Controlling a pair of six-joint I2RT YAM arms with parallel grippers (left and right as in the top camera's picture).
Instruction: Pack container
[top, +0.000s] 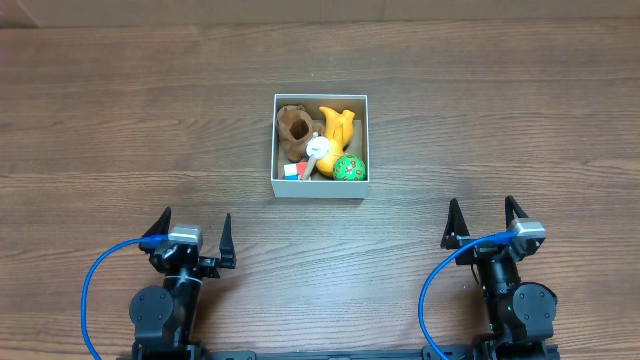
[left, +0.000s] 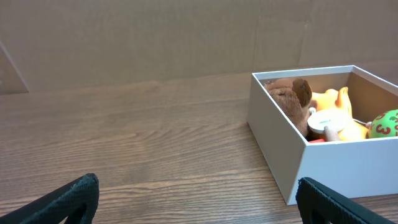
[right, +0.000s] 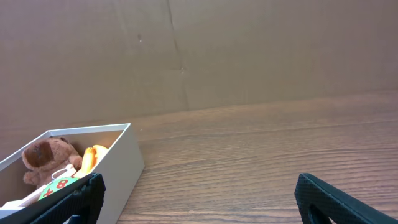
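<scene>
The container (top: 319, 189) is a square white-walled box at the middle of the table. It holds a brown plush toy (top: 292, 128), a yellow toy (top: 338, 126), a green ball (top: 350, 168) and a small white piece (top: 318, 150). The box also shows in the left wrist view (left: 323, 165) and the right wrist view (right: 121, 163). My left gripper (top: 196, 232) is open and empty near the front left. My right gripper (top: 482, 222) is open and empty near the front right. Both are well apart from the box.
A brown cardboard wall (left: 155, 37) stands behind the wooden table (top: 120, 130). Blue cables (top: 95, 275) loop beside each arm base at the front edge.
</scene>
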